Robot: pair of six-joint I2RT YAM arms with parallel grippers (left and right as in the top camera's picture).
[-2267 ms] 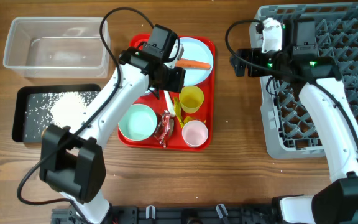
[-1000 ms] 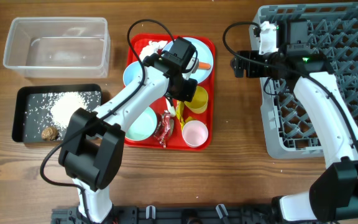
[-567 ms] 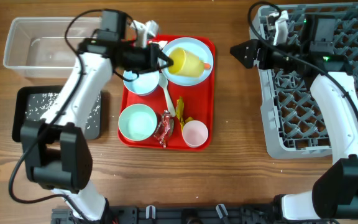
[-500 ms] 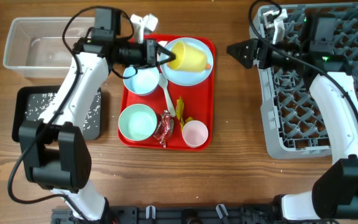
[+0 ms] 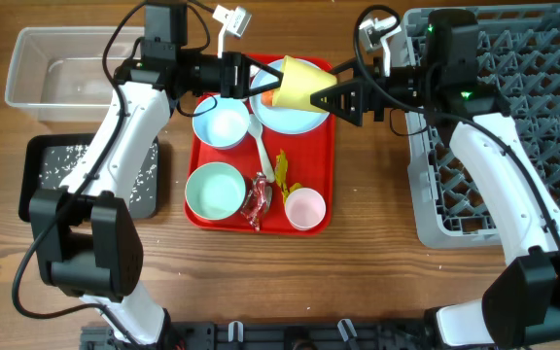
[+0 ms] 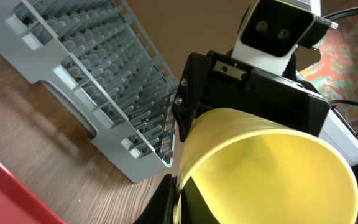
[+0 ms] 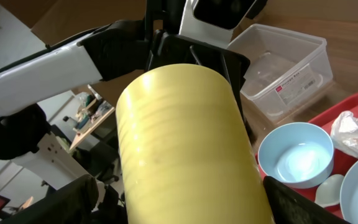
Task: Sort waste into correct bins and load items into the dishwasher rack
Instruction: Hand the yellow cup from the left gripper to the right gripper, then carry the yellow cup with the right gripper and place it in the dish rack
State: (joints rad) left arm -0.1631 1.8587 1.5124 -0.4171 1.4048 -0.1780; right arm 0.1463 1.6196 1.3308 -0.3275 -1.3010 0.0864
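Above the red tray (image 5: 324,160), the left gripper (image 5: 259,80) clamps the lifted yellow cup (image 5: 299,86) while the right gripper (image 5: 334,95), newly arrived, spreads wide around its base, suggesting a handover toward the dishwasher rack (image 5: 552,87).

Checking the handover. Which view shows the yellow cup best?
Overhead: the whole cup shows, lying on its side between the left gripper and the right gripper. Left wrist shows its open mouth and part of its outer wall; right wrist only its outer wall, close up.
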